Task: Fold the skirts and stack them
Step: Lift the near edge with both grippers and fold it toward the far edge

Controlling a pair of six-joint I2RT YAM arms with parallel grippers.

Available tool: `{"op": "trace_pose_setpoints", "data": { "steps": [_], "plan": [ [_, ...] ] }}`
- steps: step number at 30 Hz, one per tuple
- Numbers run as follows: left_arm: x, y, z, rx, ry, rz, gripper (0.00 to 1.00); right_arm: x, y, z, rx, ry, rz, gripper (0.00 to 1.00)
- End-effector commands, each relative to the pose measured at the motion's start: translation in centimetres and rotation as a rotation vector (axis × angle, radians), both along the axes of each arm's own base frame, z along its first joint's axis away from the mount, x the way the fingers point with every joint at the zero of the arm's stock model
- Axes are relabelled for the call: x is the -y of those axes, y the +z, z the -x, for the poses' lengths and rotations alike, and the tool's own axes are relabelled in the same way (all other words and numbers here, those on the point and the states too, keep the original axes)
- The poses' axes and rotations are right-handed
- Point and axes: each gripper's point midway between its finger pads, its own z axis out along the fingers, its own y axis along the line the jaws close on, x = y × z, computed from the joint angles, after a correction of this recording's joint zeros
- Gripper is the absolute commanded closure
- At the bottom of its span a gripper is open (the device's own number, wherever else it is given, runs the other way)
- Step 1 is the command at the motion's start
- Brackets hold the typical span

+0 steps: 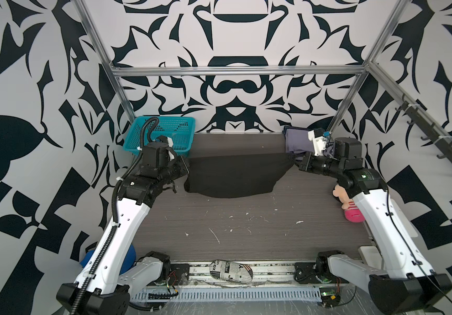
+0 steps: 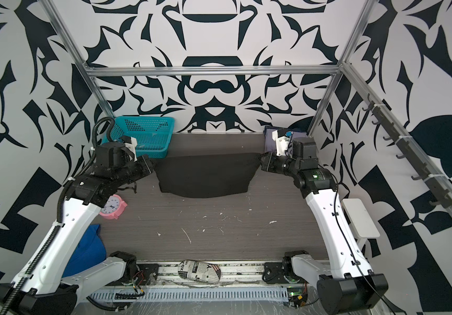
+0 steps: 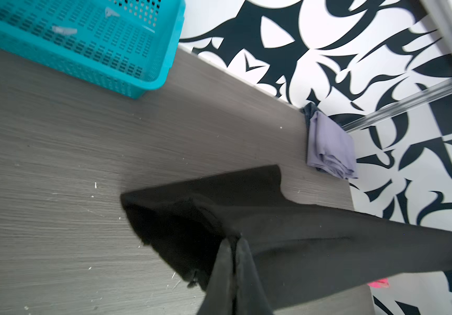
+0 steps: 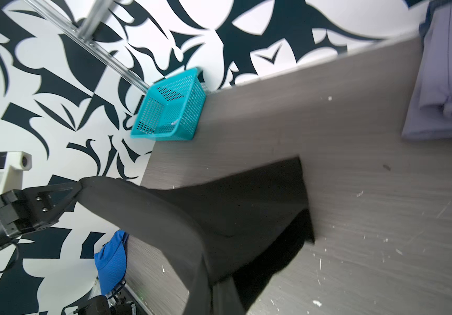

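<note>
The black skirt (image 1: 233,174) hangs stretched between both grippers over the back of the table, its lower edge sagging toward the tabletop. My left gripper (image 1: 186,166) is shut on the skirt's left corner, and the wrist view shows its fingertips (image 3: 230,245) pinching the black cloth (image 3: 301,245). My right gripper (image 1: 293,158) is shut on the right corner; the black cloth (image 4: 233,212) covers its jaws. The folded lavender skirt (image 1: 295,140) lies in the back right corner on top of the dark blue denim skirt (image 3: 310,110), of which only an edge shows.
A teal basket (image 1: 162,133) stands at the back left. A plush toy (image 1: 347,204) lies under the right arm, a pink alarm clock (image 2: 113,207) under the left. A blue cap (image 2: 88,251) and a newspaper-print bundle (image 1: 231,270) lie at the front.
</note>
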Motion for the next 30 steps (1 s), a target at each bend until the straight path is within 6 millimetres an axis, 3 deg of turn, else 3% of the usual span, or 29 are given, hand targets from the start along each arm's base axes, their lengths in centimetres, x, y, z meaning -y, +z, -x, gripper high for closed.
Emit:
{"op": "trace_pose_setpoints", "data": {
  "steps": [1,8,13,16,20,24,28,30],
  "plan": [
    [-1.5,0.0,1.6,-0.054,0.018,-0.058,1.00,1.3,3.2,0.5,0.099,-0.037,0.034,1.00],
    [0.2,0.7,2.2,-0.051,-0.061,0.015,1.00,1.5,4.5,2.4,0.142,-0.036,0.040,1.00],
    [0.6,3.7,2.7,0.018,-0.079,0.061,1.00,2.1,7.2,3.1,0.223,-0.061,0.062,1.00],
    [0.7,5.3,2.7,0.049,-0.087,0.076,1.00,2.4,8.4,2.5,0.252,-0.080,0.068,1.00],
    [0.9,5.3,1.6,0.055,-0.093,0.052,1.00,2.6,9.4,0.7,0.292,-0.111,0.040,1.00],
    [1.4,4.5,-2.5,0.070,-0.096,0.004,1.00,2.5,9.6,-2.9,0.295,-0.132,0.015,1.00],
    [2.8,3.7,-8.7,0.084,-0.135,0.020,1.00,2.1,10.1,-7.2,0.312,-0.137,-0.023,1.00],
    [3.1,4.5,-11.6,0.112,-0.151,0.024,1.00,2.0,10.7,-8.9,0.329,-0.138,-0.032,1.00]
  ]
}}
